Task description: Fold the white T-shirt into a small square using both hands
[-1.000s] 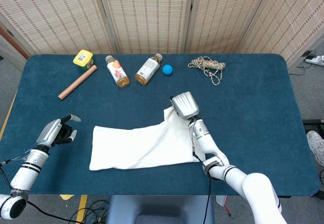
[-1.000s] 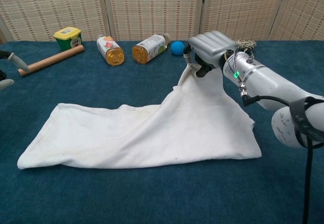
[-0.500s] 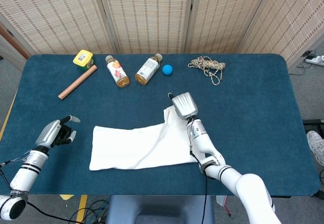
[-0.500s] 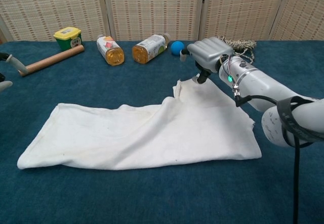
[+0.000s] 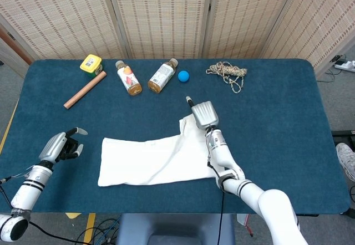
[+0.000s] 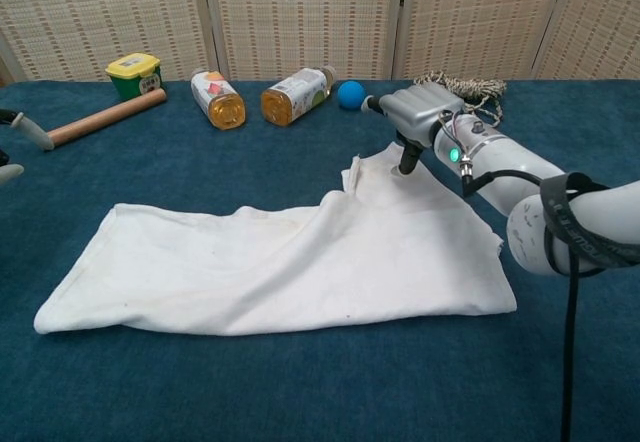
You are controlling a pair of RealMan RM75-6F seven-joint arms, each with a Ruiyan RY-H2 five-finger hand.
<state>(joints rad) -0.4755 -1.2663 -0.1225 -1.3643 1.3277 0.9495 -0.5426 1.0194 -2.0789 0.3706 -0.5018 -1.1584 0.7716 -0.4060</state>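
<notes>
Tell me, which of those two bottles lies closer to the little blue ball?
The bottle with the pale label, the right one of the pair; the red-and-white labelled bottle lies further from the blue ball.

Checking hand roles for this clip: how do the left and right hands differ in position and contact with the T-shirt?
The right hand sits over the far right corner of the white T-shirt, a finger reaching down to the cloth; the left hand is off the shirt, beside its left edge. The right hand's fingers look spread; the left hand's look loosely curled. Neither hand plainly grips the shirt.
</notes>
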